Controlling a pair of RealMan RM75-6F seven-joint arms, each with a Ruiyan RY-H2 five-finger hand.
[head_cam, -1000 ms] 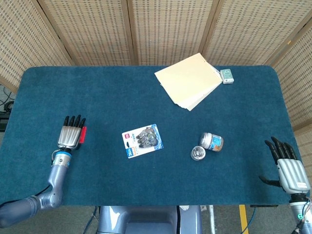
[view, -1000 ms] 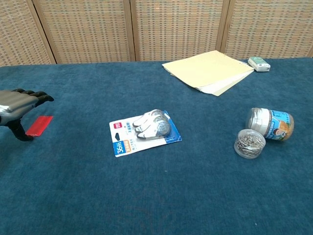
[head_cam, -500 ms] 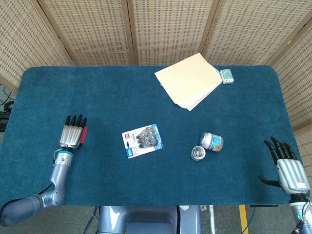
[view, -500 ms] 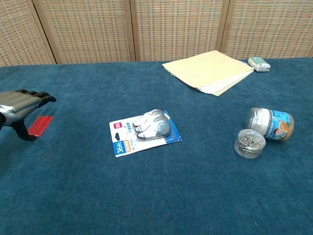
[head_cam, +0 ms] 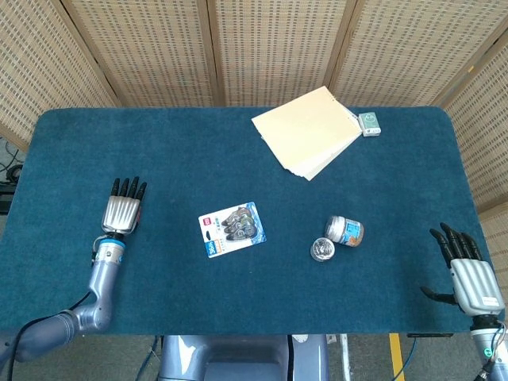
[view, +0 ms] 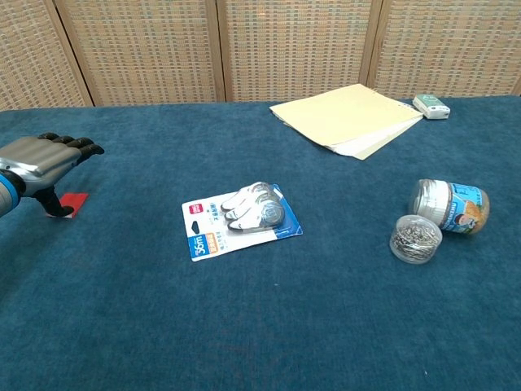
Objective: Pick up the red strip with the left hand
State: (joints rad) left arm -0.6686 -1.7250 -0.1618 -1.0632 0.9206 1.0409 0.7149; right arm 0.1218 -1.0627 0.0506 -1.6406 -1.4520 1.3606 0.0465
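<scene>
The left hand (head_cam: pixel 123 212) is lying palm down over the blue table (head_cam: pixel 159 151) near its left edge, fingers extended and pointing away from the robot. The right hand (head_cam: pixel 470 274) is resting at the table's right edge, fingers spread and holding nothing. A blister pack (head_cam: pixel 231 228) is sitting near the middle, with a tipped jar (head_cam: pixel 345 230) touching a round tub (head_cam: pixel 321 250) to its right. Cream folders (head_cam: pixel 309 131) are lying beside a small box (head_cam: pixel 369 123).

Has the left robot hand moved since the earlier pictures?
Yes. The left robot hand has moved forward and to the right, toward the blister pack of correction tapes, and now covers most of the flat red strip.
</scene>
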